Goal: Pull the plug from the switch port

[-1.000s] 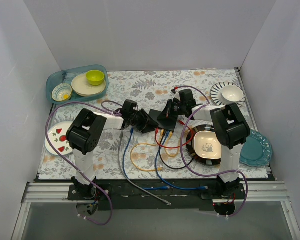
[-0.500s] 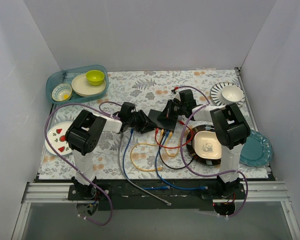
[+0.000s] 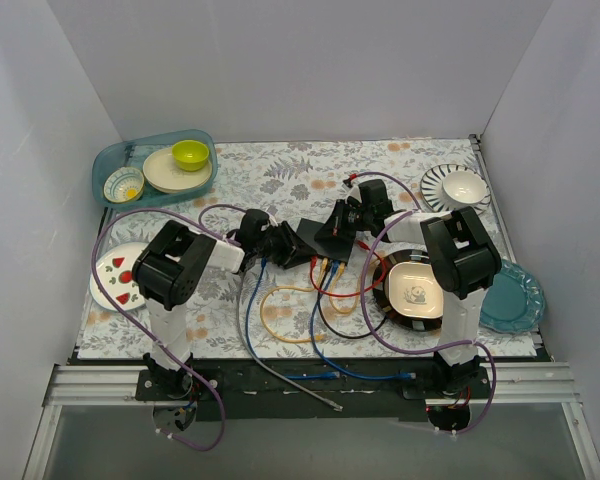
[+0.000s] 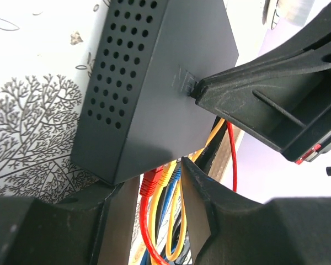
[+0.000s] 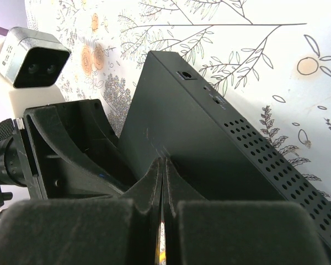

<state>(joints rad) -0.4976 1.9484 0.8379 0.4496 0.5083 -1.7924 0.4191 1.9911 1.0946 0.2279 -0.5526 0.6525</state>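
The switch [image 3: 318,238] is a flat black box mid-table; it also shows in the left wrist view [image 4: 154,83] and the right wrist view [image 5: 209,149]. Red [image 4: 150,182], yellow [image 4: 164,176] and blue [image 4: 176,173] plugs sit in its near edge. My left gripper [image 3: 288,245] [image 4: 157,190] is open, its fingers either side of these plugs, close under the switch's edge. My right gripper [image 3: 342,228] [image 5: 163,165] is shut and empty, its tips pressed on the switch's top; it also shows in the left wrist view [image 4: 254,94].
Red, yellow, blue and black cables [image 3: 315,295] loop in front of the switch. A black-rimmed panda plate [image 3: 415,290] lies right of them, a teal plate [image 3: 510,298] beyond. A striped plate with bowl [image 3: 455,185] is back right, a blue tray [image 3: 155,165] back left, a strawberry plate [image 3: 115,275] left.
My left wrist has shifted a little left and nearer, with its fingers still at the switch's edge. The right arm and the switch have not visibly moved.
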